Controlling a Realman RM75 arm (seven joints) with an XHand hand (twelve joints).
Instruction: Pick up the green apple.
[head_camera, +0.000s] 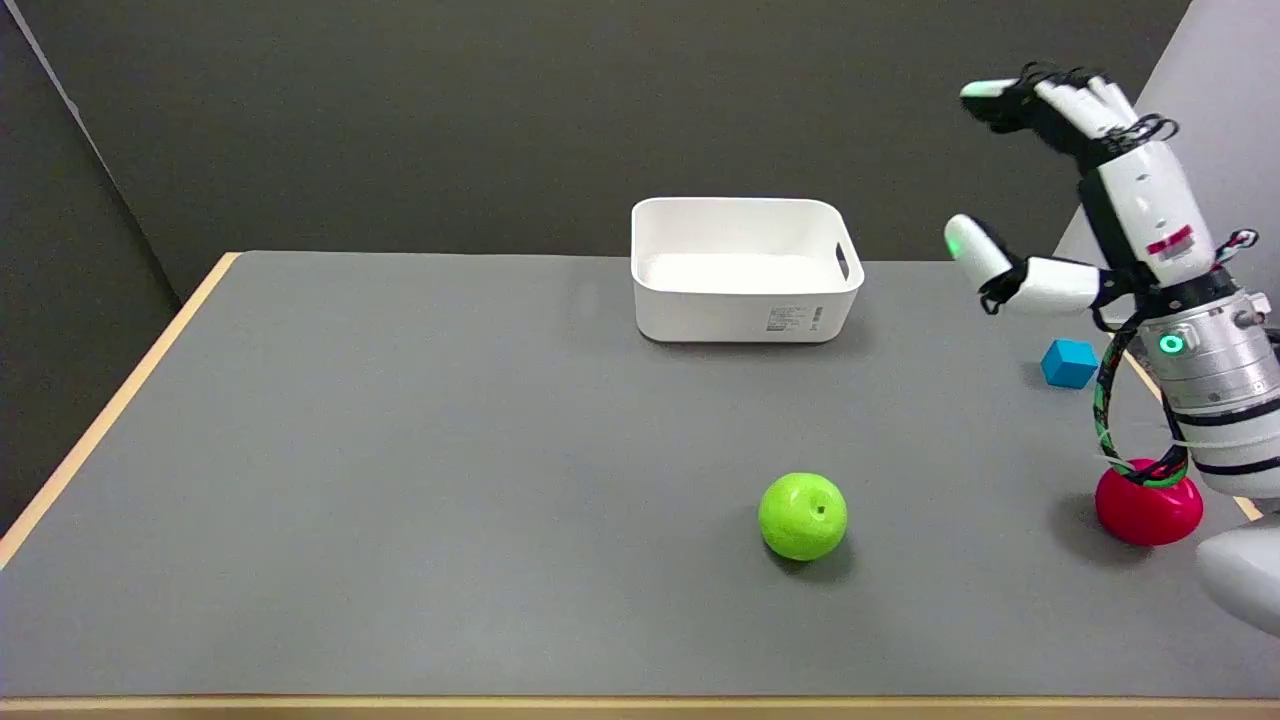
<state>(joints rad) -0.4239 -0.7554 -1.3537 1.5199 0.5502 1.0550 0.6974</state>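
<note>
Green apple (803, 516) looks smooth, rigid and apt to roll, so the spread, empty right hand (1075, 190) should wrap its sides.

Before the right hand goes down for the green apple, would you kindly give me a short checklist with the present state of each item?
1. Right hand holds nothing, fingers apart: ok.
2. Green apple in full view, standing free on the table: ok.
3. Space around the apple for fingers; the white bin, blue cube and red object all lie apart from it: ok.
4. Hand above the apple: not ok, it is raised at the table's far right, beyond the cube.
5. Arm clear of the red object: cannot tell, the forearm hides part of it.
6. Apple steady rather than about to roll: cannot tell from one picture.
</note>
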